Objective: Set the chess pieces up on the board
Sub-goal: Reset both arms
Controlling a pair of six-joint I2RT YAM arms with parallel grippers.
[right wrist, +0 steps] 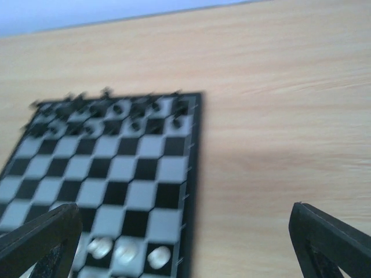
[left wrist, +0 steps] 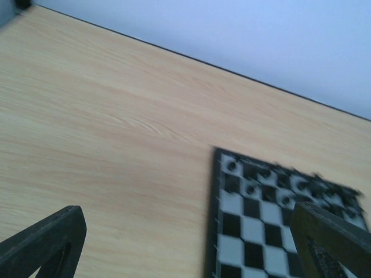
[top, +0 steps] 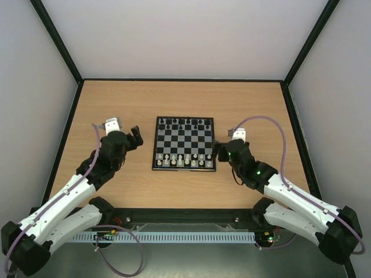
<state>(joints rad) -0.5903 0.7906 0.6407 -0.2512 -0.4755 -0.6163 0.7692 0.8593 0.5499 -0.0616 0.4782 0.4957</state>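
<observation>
The checkered board (top: 184,143) lies mid-table. Cream-white chess pieces (top: 184,160) stand in its two near rows; tiny black pieces (top: 184,123) stand in the far rows. My left gripper (top: 137,138) is open and empty over bare table left of the board; the left wrist view shows the board's far-left corner (left wrist: 272,202) between its fingertips (left wrist: 49,240). My right gripper (top: 218,149) is open and empty at the board's near right edge; the right wrist view shows the board (right wrist: 110,168) and white pieces (right wrist: 124,251) by its left fingertip (right wrist: 40,243).
The wooden table (top: 116,104) has a black rim and white walls around it. Purple cables (top: 272,124) loop off both wrists. The arm bases sit on a black rail (top: 185,219) at the near edge.
</observation>
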